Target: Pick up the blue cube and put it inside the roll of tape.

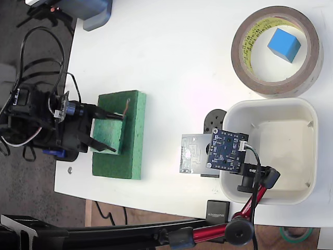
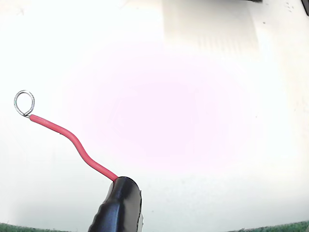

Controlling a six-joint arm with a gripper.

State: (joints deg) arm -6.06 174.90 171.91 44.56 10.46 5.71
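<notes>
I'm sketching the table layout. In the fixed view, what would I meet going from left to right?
Black robot arm with its gripper → flat green foam block → dark-blue circuit board on a red-and-black stand → white rounded-square tub. The brown tape roll holding the blue cube lies above the tub.

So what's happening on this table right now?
The blue cube already sits inside the roll of tape at the top right of the fixed view, resting on the table within the ring. The arm is far off at the left, its tool over the green foam block and touching neither. In the wrist view a red wire with a ring sticks out over bare white table. An empty white tub stands below the tape.
</notes>
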